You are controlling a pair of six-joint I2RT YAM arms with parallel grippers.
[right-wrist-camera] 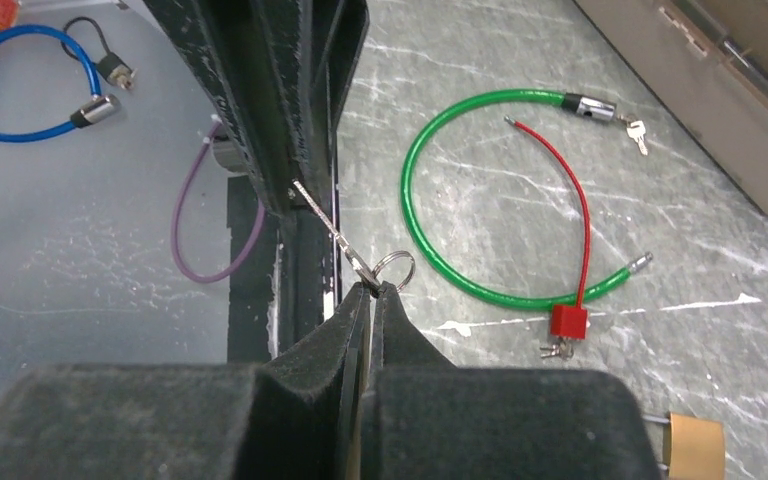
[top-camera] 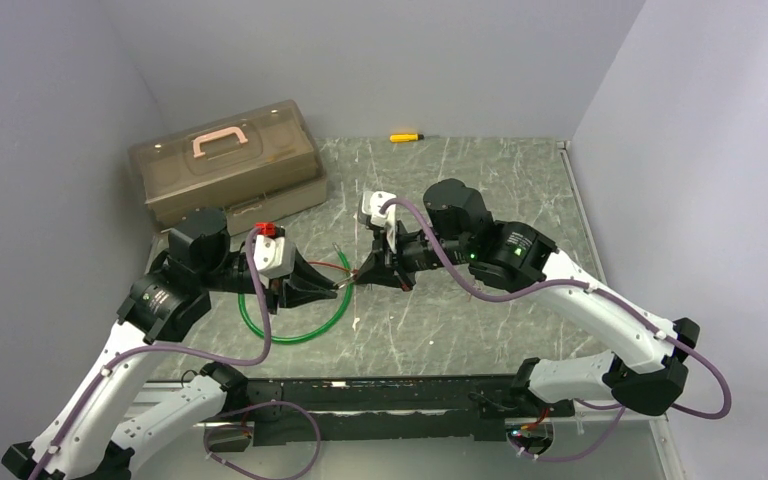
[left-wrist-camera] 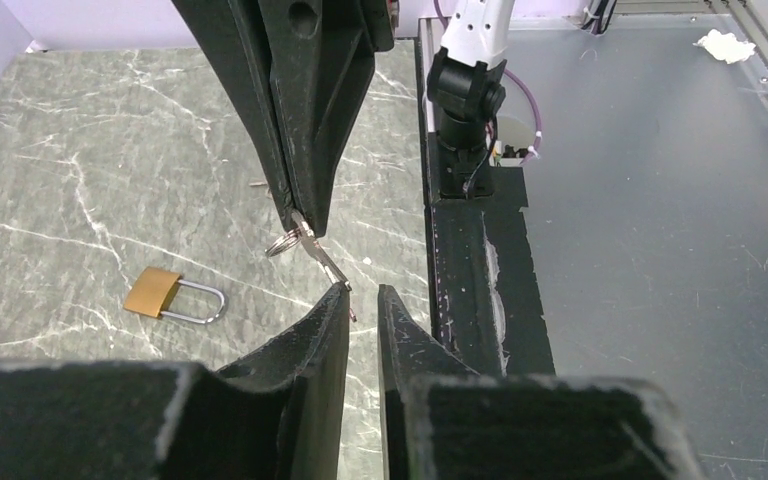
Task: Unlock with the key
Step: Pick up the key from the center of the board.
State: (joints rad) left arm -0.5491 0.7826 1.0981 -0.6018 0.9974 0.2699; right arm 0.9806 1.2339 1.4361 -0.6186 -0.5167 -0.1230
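Observation:
My right gripper (right-wrist-camera: 375,288) is shut on the head of a small silver key (right-wrist-camera: 330,225), whose ring (right-wrist-camera: 395,268) hangs beside the fingertips. The key's blade points at my left gripper (left-wrist-camera: 363,290), whose jaws stand a narrow gap apart with nothing between them. The key (left-wrist-camera: 315,250) touches the tip of one left finger with its end. Both grippers meet tip to tip above the table's middle, left gripper (top-camera: 333,288) and right gripper (top-camera: 360,277). A brass padlock (left-wrist-camera: 165,295) with a steel shackle lies flat on the table below them, apart from both grippers.
A green cable lock (right-wrist-camera: 430,250) with keys in it loops on the table. A red padlock (right-wrist-camera: 568,322) on a red cable lies just outside it, the red cable crossing the green one. A brown toolbox (top-camera: 225,160) stands at the back left, a yellow screwdriver (top-camera: 405,136) at the far edge. A blue cable lock (right-wrist-camera: 20,90) lies off the mat.

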